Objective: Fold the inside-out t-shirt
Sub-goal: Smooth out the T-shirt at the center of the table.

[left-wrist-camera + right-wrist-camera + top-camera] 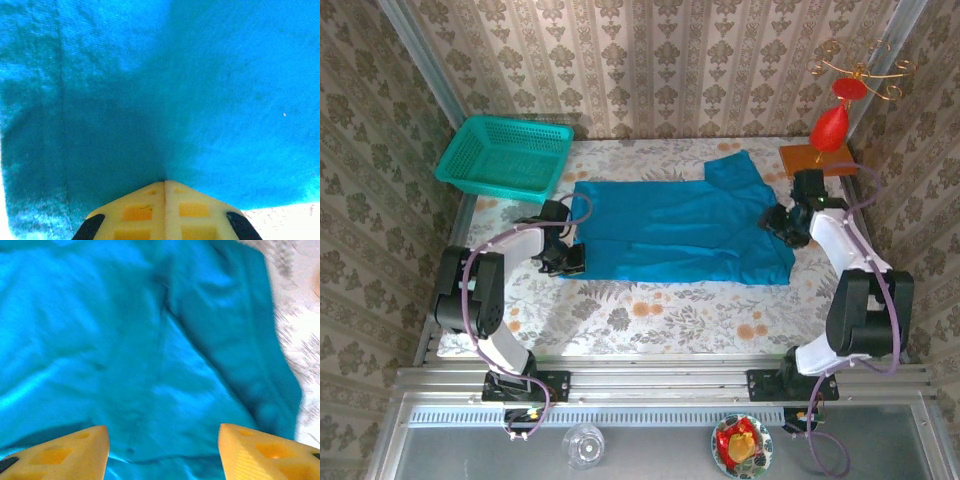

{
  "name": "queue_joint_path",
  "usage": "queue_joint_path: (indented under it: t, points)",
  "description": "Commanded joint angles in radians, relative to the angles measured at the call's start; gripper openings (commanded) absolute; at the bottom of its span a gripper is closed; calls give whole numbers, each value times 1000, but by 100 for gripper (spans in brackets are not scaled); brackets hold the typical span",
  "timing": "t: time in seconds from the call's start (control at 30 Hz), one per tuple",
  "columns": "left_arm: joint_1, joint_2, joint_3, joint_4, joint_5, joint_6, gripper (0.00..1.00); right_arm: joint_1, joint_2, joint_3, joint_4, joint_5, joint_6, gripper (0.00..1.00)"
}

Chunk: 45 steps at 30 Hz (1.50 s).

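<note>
Top external view: a tabletop (650, 315) covered with a pale floral cloth is seen, closed in at the far, left and right sides by walls (650, 60) papered with a beige damask pattern. An aluminium rail (660, 380) runs along the near edge, and both arm bases are bolted on it. At the far left corner a teal mesh basket (505, 157) is placed, and its mesh bottom is seen through the open top. At the far right corner an orange board (800, 160) lies, and a red ornament (830, 127) hangs over it from a golden wire stand (865, 70). On the ledge before the rail a clear glass bowl (583, 445) and a small dish (717, 445) with red and yellow contents are set. What these contents are cannot be told.

The inside-out t-shirt (680, 232) is spread flat across the middle of the tabletop, from left to right, with one sleeve pointing to the far edge. The left gripper (563, 260) is at the shirt's near left corner. In the left wrist view its fingers (140, 210) are pressed together and the blue fabric lies smooth at their tips; whether the cloth is held cannot be told. The right gripper (782, 222) is at the right end of the shirt, beside the sleeve. In the right wrist view its two yellow fingers (75, 450) stand wide apart above wrinkled fabric.
</note>
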Motion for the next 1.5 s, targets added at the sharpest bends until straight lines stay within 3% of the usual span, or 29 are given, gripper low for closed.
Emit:
queue_joint_path:
  t: [0.0, 0.23, 0.37, 0.73, 1.07, 1.27, 1.4, 1.47]
  points:
    - [7, 43, 15, -22, 2, 16, 0, -59, 12, -75, -17, -98, -47, 65]
    - [23, 50, -13, -20, -5, 11, 0, -132, 99, -144, 81, -238, -43, 81]
    - [25, 48, -19, -24, -6, 6, 0, -173, 118, -174, 92, -271, -18, 85]
    - [63, 41, -66, -31, -17, -5, 0, -273, 114, -162, 13, 35, 128, 86]
    - [61, -27, -51, -34, 35, -22, 0, -196, -93, -168, -66, -37, -33, 71]
    - [62, -2, -34, -38, 35, -15, 0, -141, -16, -133, -108, 49, -92, 52]
    - [62, 8, -36, -40, 31, -10, 0, -137, 39, -125, -89, 47, -90, 47]
    - [62, 6, -37, -45, 21, -7, 0, -136, 58, -122, -82, 49, -90, 36]
